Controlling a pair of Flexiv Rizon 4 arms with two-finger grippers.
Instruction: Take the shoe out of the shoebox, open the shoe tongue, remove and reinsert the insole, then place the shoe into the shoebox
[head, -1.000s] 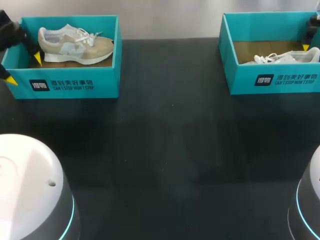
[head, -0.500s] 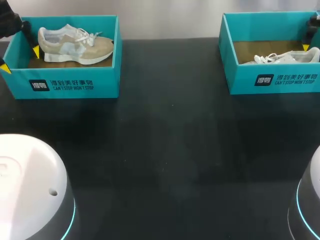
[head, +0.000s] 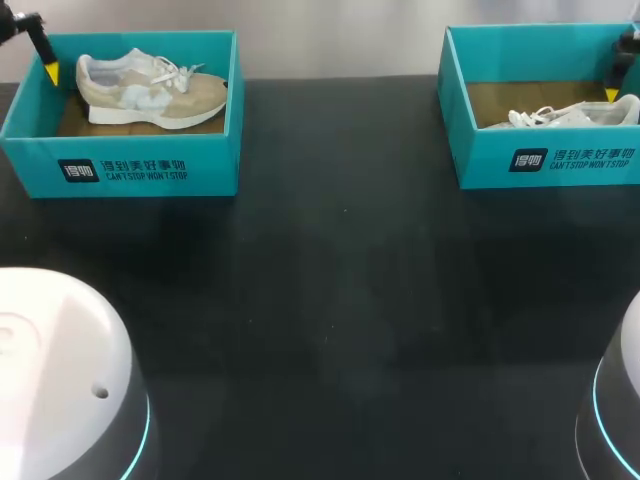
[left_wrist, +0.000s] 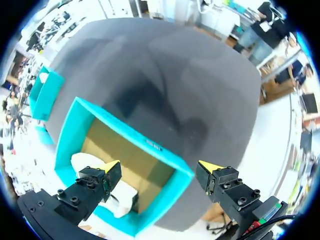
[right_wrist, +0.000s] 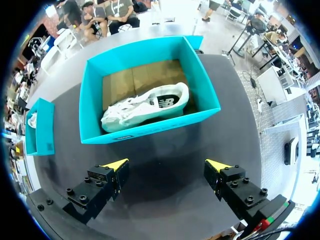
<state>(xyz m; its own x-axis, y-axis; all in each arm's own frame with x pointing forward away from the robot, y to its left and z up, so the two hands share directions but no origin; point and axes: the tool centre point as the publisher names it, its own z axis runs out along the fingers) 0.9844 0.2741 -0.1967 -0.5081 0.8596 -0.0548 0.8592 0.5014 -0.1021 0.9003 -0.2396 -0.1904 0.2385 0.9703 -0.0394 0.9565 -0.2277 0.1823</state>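
A beige and white shoe (head: 150, 88) lies in the left teal shoebox (head: 150, 165) at the table's far left. My left gripper (left_wrist: 161, 167) hangs open above that box's left end. One yellow-tipped finger (head: 48, 68) shows at the box's far left corner. In the left wrist view one tip is over the box floor beside the shoe and the other is beyond the box wall (left_wrist: 150, 145). A white shoe (right_wrist: 145, 107) lies in the right shoebox (right_wrist: 150, 131). My right gripper (right_wrist: 166, 165) is open and empty, held above the table short of that box's wall.
In the head view the right shoebox (head: 550, 160) stands at the far right with the white shoe (head: 570, 115) inside, and a fingertip (head: 612, 95) of my right gripper shows at its right end. Dark tabletop (head: 340, 300) stretches between the boxes and toward the arm bases.
My left gripper has drawn back from the left box's left end toward its far corner. The right arm and both shoes have stayed put.
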